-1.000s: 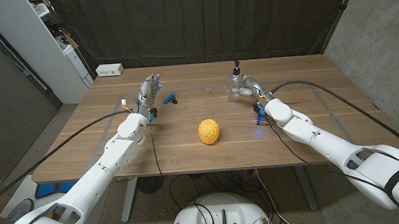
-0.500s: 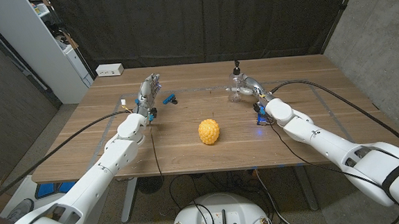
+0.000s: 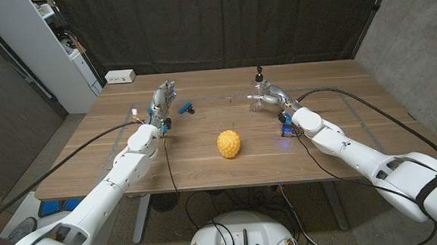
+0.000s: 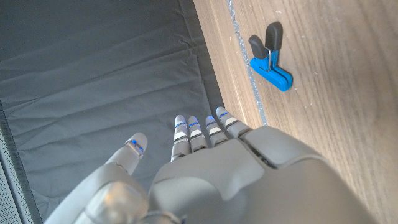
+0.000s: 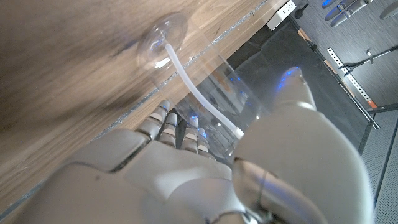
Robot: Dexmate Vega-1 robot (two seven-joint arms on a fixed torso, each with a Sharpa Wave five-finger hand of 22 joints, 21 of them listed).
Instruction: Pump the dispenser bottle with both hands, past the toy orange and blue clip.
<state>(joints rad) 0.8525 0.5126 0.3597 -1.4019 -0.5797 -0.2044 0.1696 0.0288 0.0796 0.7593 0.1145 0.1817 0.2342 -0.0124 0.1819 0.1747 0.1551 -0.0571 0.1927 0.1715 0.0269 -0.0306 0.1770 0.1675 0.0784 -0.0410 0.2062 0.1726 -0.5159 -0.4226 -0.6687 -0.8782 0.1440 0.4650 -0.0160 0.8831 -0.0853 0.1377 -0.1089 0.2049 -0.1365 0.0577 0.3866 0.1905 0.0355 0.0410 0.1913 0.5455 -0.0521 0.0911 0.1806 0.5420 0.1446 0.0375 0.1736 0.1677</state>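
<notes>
Bottle [image 3: 260, 89] stands by my right hand [image 3: 272, 96] at the far side of the table [image 3: 206, 165], right of centre. From the head view the hand is open beside the clear body, with the black pump head standing up above the fingers. In the right wrist view my fingers [image 5: 168, 127] lie straight beside the clear plastic, the thumb lies along the other side, and I can see the white dip tube running down to the round base of the bottle [image 5: 163, 38] on the wood. So that hand has no hold of it.

My left hand [image 3: 162, 99] is on the other side of the table, far left of centre, holding nothing. In the left wrist view its fingers [image 4: 199, 130] reach out straight, side by side, with the thumb spread apart from them.

Just beside that hand, toward the middle, lies the blue clip [image 3: 185, 107], black handles showing; the left wrist view has the clip [image 4: 270, 59] flat on the wood, apart from my fingertips.

Nearer to me, in the middle of the table between both arms, sits the toy orange [image 3: 229, 144], well apart from both hands.
</notes>
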